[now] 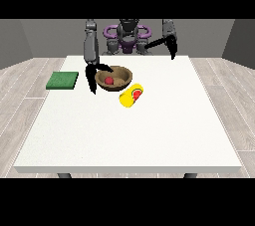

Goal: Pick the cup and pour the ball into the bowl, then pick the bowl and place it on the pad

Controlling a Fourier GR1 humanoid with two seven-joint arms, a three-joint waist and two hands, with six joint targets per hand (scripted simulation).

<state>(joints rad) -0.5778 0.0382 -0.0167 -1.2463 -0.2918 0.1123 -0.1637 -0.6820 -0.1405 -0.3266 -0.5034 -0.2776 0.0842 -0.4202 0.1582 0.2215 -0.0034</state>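
— Front view: where's the yellow plastic cup [131, 95]?
— Tipped on the white table [149, 135], close to the brown wooden bowl [121, 76] holding a red ball [109, 79].
— Hands?
— Hand at view's left [92, 77] beside bowl, fingers spread; hand at view's right [172, 46] raised, fingers unclear. Green pad [63, 80] apart.

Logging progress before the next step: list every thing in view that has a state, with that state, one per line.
Cup: yellow, lying on its side on the table, beside the bowl.
Ball: red, inside the bowl.
Bowl: brown, upright on the table, not on the pad.
Pad: green, flat, nothing on it.
Hand at the view's left: fingers pointing down by the bowl's rim.
Hand at the view's right: raised, holding nothing.
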